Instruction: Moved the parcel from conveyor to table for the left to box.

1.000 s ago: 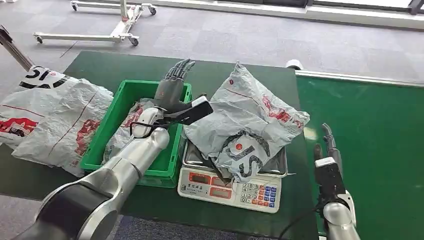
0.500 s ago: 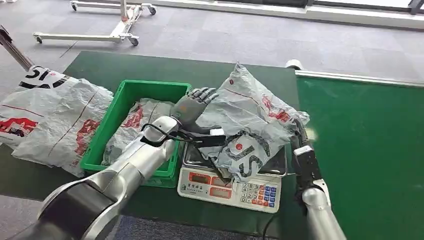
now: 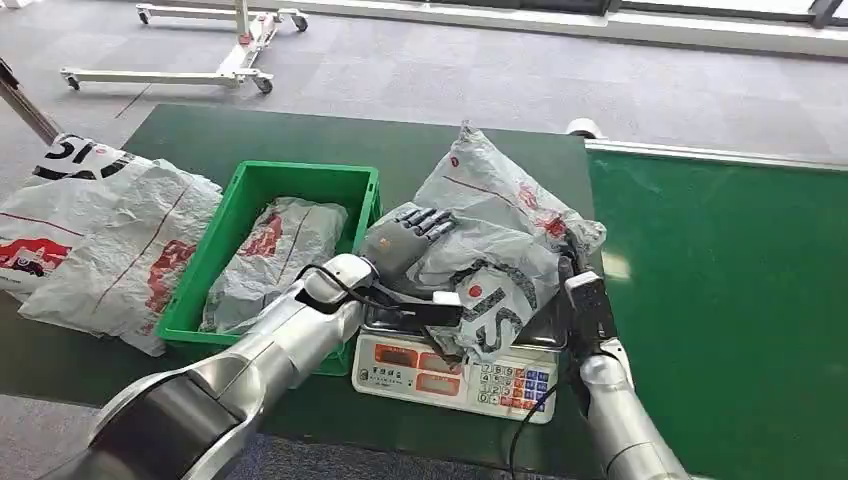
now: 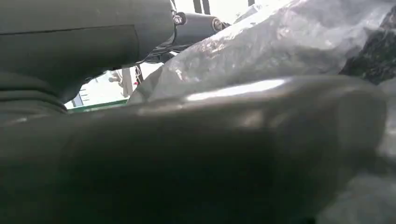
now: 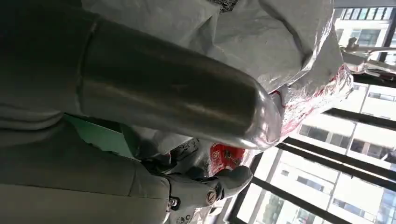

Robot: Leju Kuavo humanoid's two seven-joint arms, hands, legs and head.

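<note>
- One grey plastic parcel [image 3: 500, 235] with red and black print is sitting crumpled on the steel pan of a single weighing scale [image 3: 455, 372], bulging over the pan on every side and hiding most of it.
- The scale is standing at the near right corner of the dark green table [image 3: 200, 130], just beside the green conveyor [image 3: 720, 280], with its keypad and three red displays facing the robot.
- The left hand [image 3: 405, 235] is pressing against the parcel's left flank, fingers curled over the crumpled plastic near its top; in the left wrist view the thumb [image 4: 210, 154] is lying right against the bag, and the fingers are not pinching the plastic.
- The right hand [image 3: 578, 262] is reaching up against the parcel's right side, between the bag and the conveyor edge; the bag is hiding most of its fingers, so their spread cannot be told, though the right wrist view is showing the thumb [image 5: 187, 107] lying along the plastic.
- Both silver forearms are coming in low from the near edge, one on each side of the scale.
- One green box [image 3: 262, 190] is standing just left of the scale, holding one flat grey parcel [image 3: 270, 255]; its near right corner is hidden behind the left forearm.
- One large pile of grey bags [image 3: 95, 235] is lying at the table's left edge, touching the box's left wall.
- The far strip of the table behind the box is lying bare, and the conveyor belt is running open to the right.
- A white wheeled frame [image 3: 200, 50] is standing on the grey floor beyond the table.
</note>
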